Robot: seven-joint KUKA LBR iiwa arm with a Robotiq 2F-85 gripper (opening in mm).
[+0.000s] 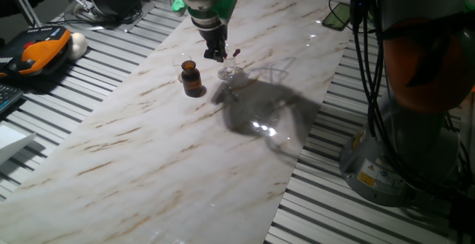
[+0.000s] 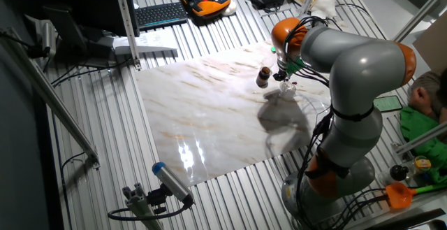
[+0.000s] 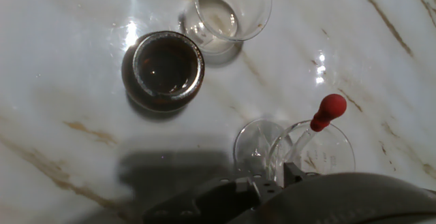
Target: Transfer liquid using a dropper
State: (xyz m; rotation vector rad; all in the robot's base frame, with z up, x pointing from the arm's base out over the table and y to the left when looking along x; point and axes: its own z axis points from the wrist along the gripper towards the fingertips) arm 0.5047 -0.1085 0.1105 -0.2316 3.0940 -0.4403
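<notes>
Marble tabletop (image 1: 148,147) held everything. Arm's gripper (image 1: 215,53) hovered over a clear beaker (image 3: 310,152) (jaw state couldn't be made out). Brown bottle (image 1: 192,78) stood just beside, second beaker (image 3: 228,9) near it. The dropper (image 3: 320,118) leaned inside the first beaker, red bulb up.

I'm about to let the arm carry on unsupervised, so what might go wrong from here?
1. The dropper leans inside a clear beaker just below the claw. A slightly off descent might tip the light glass instead of catching the thin stem.
2. The open brown bottle and a second clear beaker stand close by, so a sideways swing of the claw may knock one over and spill it on the marble table.
</notes>
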